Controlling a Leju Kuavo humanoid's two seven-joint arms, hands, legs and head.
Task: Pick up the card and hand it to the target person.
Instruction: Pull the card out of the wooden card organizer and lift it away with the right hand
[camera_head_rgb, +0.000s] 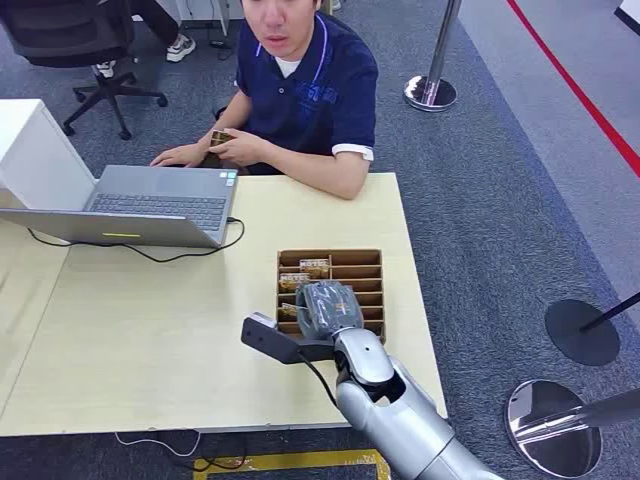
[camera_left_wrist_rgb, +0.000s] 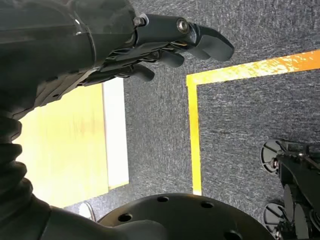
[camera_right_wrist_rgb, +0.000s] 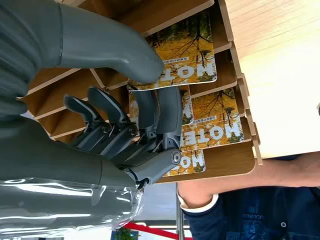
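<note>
Card (camera_right_wrist_rgb: 190, 55) upright in rack (camera_head_rgb: 370, 262), hand (camera_right_wrist_rgb: 151, 125) touching

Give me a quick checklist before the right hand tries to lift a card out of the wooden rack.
1. Right hand over the slotted card rack: ok.
2. Thumb resting on a card, darker fingers on the cards behind: ok.
3. Card actually pinched: cannot tell.
4. Person seated across the table, within view: ok.
5. Person's hands free to receive: not ok, already holding something.
6. Left hand hanging clear above the floor: ok.
</note>
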